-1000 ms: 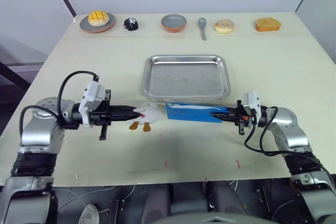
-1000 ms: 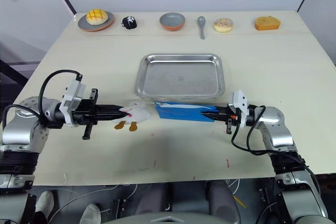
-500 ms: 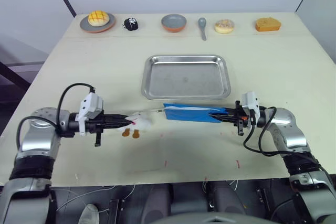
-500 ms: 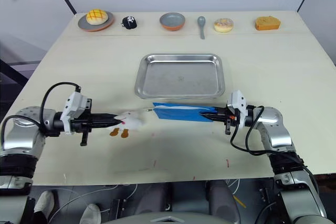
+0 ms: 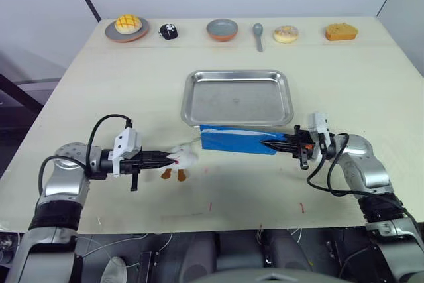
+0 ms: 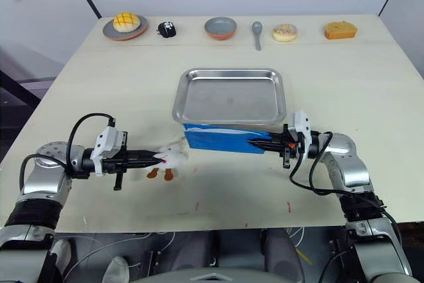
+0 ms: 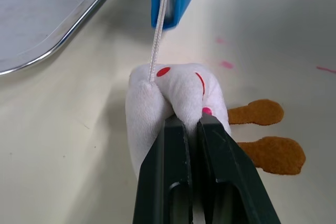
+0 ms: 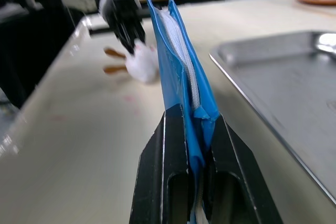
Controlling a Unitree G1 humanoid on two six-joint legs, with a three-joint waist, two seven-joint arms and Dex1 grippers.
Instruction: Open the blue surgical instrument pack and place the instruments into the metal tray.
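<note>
Left gripper (image 5: 173, 158): your left claw is clamped on the white plush toy (image 7: 176, 95), fingers (image 7: 170, 182) pinched into its near side; arm lies low over the table (image 5: 119, 84), left of the pack.
White plush toy: small white lump with red marks and two orange feet (image 7: 268, 135), sitting on the table just left of the pack's end. A thin white cord (image 7: 159, 35) runs from its top to the pack's near corner.
Blue surgical instrument pack (image 5: 238, 139): you've got it standing on edge, long side running left-right, held up just in front of the tray's front rim. Whitish lining (image 8: 181, 51) shows between the two blue layers along the top edge. Contents are hidden.
Metal tray (image 5: 191, 101): just behind the pack, mid-table, shiny bottom bare.
Right gripper (image 5: 268, 142): your right claw is closed on the pack's right end, both black fingers (image 8: 163, 171) squeezing the blue fabric between them.
Back row, left to right: grey plate (image 5: 111, 30) with a yellow bun (image 5: 128, 23), small black object (image 5: 167, 30), grey-and-orange bowl (image 5: 222, 29), grey spoon (image 5: 258, 34), doughnut (image 5: 285, 33), orange cake piece (image 5: 340, 31). All well clear of both grippers.
</note>
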